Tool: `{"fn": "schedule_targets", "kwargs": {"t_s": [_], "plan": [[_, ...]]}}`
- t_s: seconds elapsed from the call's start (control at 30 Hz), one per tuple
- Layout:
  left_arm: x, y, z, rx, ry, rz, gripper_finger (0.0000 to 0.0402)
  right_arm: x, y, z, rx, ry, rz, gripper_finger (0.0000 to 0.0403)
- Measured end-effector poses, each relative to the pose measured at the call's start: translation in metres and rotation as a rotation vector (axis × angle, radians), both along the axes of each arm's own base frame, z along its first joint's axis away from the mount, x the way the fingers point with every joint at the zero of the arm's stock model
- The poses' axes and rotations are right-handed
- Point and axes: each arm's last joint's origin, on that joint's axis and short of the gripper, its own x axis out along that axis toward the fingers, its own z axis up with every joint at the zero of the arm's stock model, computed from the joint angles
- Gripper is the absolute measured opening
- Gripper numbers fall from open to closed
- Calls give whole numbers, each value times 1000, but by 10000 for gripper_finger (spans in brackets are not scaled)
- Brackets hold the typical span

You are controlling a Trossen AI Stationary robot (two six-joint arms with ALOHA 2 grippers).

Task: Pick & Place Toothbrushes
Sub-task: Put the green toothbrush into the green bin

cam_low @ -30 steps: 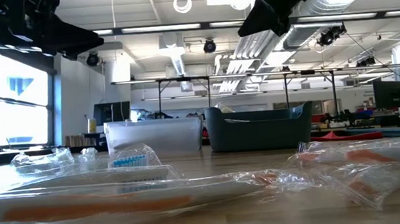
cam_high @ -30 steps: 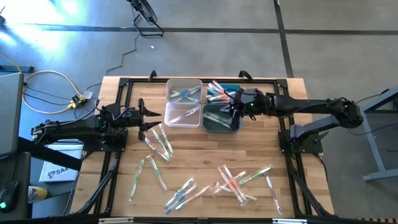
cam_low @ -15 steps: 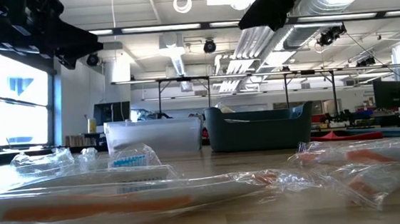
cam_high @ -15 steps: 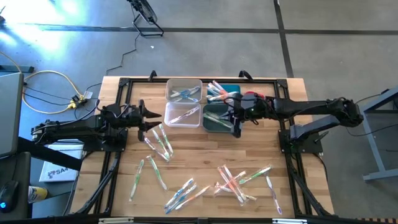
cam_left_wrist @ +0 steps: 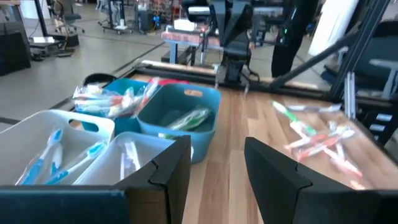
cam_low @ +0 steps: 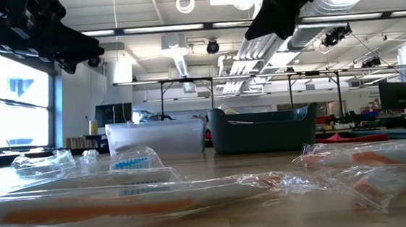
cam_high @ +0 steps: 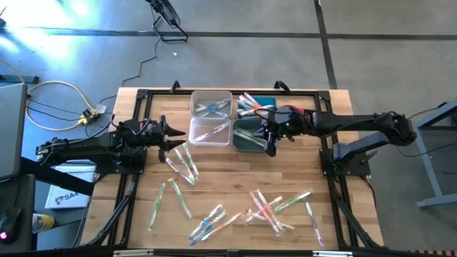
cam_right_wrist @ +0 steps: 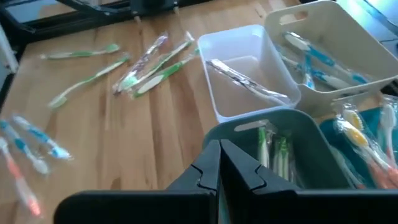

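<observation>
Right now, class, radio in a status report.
Left gripper open, empty. Right gripper shut over grey bin. Toothbrushes scattered on table. Nothing blocking.

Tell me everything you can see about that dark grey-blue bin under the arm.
The dark grey-blue bin is a small, open-topped plastic tub with rounded corners and a handle slot. It stands upright on the wooden table, beside a white bin, with a teal bin behind it. Green-accented toothbrushes lie inside. The right gripper hovers shut over its edge.

The wooden table [cam_high: 235,171] carries four bins [cam_high: 211,132] and scattered, seemingly wrapped toothbrushes [cam_high: 268,207].
</observation>
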Motion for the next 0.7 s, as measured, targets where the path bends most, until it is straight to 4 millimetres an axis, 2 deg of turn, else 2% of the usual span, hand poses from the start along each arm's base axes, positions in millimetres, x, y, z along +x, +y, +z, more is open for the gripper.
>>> {"fn": "schedule_targets", "kwargs": {"t_s": [0.23,0.5,0.7], "plan": [[0,0,-1,8,7,0,148,3,-8,3,24,-58,-103,3],[0,0,0,10,0,0,148,6,-7,3,85,-80,-100,3],[0,0,0,9,3,0,148,7,0,6,-33,-94,-112,3]]}}
